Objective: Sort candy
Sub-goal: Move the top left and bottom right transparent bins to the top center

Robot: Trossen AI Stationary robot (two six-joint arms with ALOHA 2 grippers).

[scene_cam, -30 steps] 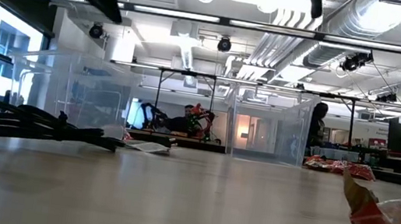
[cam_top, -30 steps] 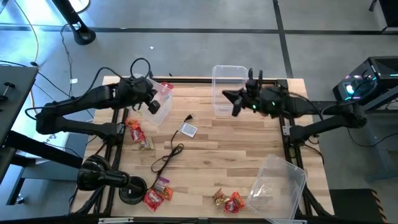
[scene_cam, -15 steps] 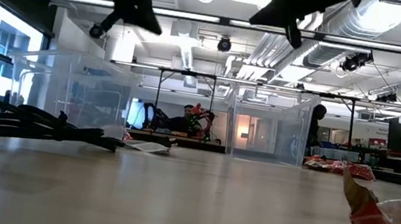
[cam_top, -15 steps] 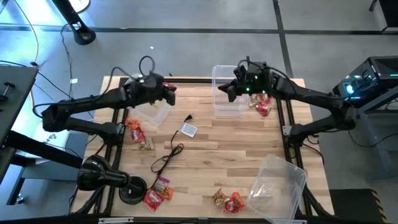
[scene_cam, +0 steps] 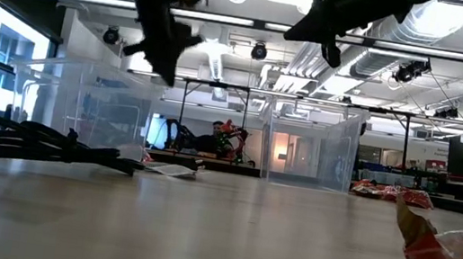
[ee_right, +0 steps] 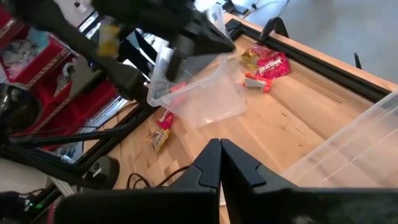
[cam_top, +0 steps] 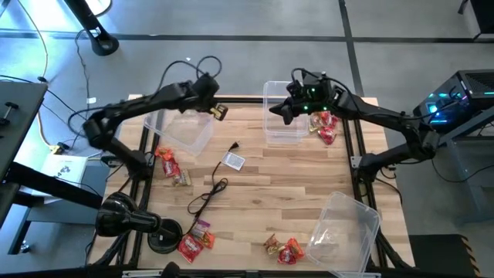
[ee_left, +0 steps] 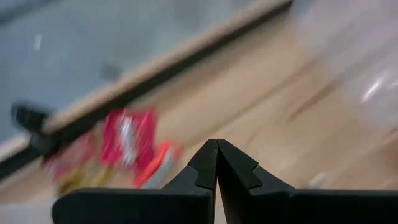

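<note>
Both arms hang raised above the far side of the worktop. The left gripper has its fingers pressed together, empty; the right gripper likewise, fingertips meeting.

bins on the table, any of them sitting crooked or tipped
Yes: the near-right bin lies tipped and skewed at the table corner, and the left bin sits at an angle. The bin under the right gripper stands square.
</note>
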